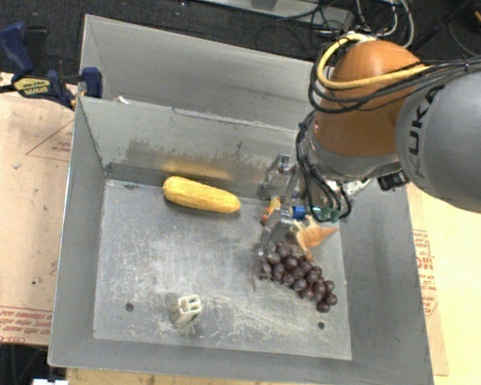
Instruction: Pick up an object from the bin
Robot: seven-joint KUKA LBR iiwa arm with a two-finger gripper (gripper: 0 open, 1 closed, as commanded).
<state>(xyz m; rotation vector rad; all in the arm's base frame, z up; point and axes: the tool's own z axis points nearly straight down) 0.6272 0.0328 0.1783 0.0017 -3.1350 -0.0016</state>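
The grey KUKA arm (469, 134) reaches into the grey metal bin (78, 233) from 3 o'clock, its wrist under a rounded orange cover (361, 98) looped with yellow and black cables (337, 52). It is bent steeply down, so the gripper (278, 221) hangs low at about 1 o'clock on the bin floor. Whether the claw is open or closed cannot be told from here, and nothing can be seen in its hold. Directly beneath its tip, at 3 o'clock on the floor, lies a bunch of dark purple grapes (299, 277), its upper left end just beside the gripper. A small orange-tan piece (318, 236) sits at the top of the bunch, close by the claw. The bin floor is scuffed, pale-streaked metal with sloping walls; beyond its far rim at 12 o'clock is dark floor with tangled wiring (384, 15). Four things lie in the bin: one bunch of grapes, one orange-tan piece, one long yellow cob-like thing (201, 196) at 11 o'clock near the back wall, and one small white block (186, 308) at 7 o'clock, well apart from the others.
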